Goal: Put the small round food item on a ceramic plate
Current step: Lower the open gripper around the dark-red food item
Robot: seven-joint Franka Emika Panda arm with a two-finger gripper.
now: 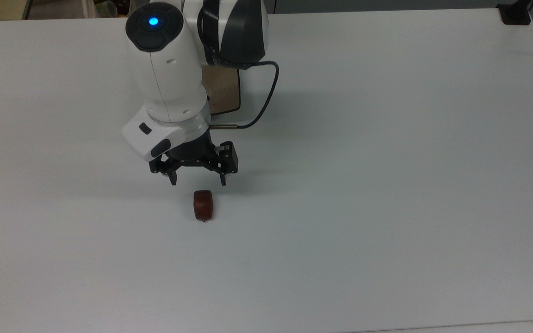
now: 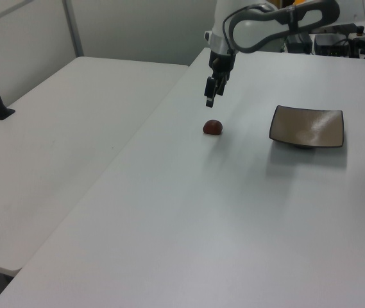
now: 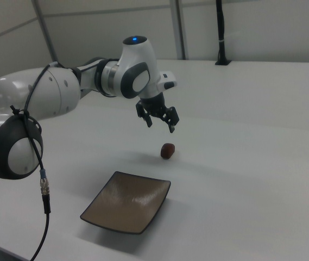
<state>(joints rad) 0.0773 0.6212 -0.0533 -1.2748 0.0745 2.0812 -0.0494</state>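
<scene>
My end effector hangs spread wide above the small round food item, mid-surface, apart from the ceramic plate. It looks glossy, light, roll-prone; I'd pinch its barrel sides.

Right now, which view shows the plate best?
The right view: the whole square tan ceramic plate sits unobstructed in the foreground. The left view shows the whole plate too, foreshortened. In the top view the arm covers most of it; a corner shows.
</scene>
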